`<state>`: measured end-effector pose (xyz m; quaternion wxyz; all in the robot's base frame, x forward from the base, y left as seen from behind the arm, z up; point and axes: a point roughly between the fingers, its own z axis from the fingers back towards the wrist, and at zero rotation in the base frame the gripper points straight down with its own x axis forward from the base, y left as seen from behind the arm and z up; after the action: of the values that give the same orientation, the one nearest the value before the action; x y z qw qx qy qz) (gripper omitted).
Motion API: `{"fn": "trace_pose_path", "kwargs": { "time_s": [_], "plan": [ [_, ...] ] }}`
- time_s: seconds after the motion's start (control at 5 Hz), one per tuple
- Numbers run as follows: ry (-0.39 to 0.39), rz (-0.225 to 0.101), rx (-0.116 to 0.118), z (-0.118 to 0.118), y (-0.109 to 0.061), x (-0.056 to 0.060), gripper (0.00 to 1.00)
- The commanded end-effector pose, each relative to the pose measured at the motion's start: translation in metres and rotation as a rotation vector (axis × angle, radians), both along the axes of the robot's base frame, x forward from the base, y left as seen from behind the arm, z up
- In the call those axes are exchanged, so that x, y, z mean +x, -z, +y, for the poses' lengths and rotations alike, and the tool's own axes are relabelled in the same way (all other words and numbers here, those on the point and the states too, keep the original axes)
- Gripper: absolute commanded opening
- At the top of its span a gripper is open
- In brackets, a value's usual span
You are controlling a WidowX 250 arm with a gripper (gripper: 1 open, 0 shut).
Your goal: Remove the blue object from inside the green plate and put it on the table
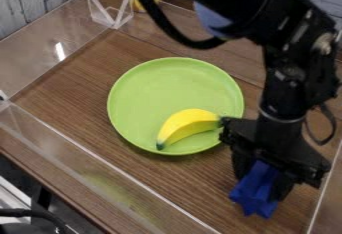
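Observation:
The blue object (258, 192) is a deep-blue block standing on end on the brown table (120, 173), to the right of and in front of the green plate (160, 95). My gripper (271, 170) points straight down and is shut on the blue object's upper part, which its black fingers hide. The block's lower end looks to be touching the wood. A yellow banana (189, 127) lies in the plate's near right part, just left of the gripper.
Clear acrylic walls (54, 138) edge the table along the left and front, and one runs close to the block on the right. The black arm (294, 48) rises above the gripper and covers the back right.

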<state>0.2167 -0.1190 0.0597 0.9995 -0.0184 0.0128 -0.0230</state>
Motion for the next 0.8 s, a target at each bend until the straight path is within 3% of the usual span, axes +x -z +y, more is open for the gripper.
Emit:
{"fn": "trace_pose_path", "kwargs": {
  "time_s": [0.0, 0.2, 0.4, 0.6],
  "plan": [
    [-0.001, -0.067, -0.019, -0.0015, -0.033, 0.0118, 0.0],
    [-0.016, -0.082, -0.018, -0.0007, -0.0318, 0.0119, 0.0],
    [-0.02, -0.086, -0.03, -0.0012, -0.0285, 0.011, 1.0],
    [-0.027, -0.084, -0.04, -0.0031, -0.0252, 0.0096, 1.0]
  ]
}}
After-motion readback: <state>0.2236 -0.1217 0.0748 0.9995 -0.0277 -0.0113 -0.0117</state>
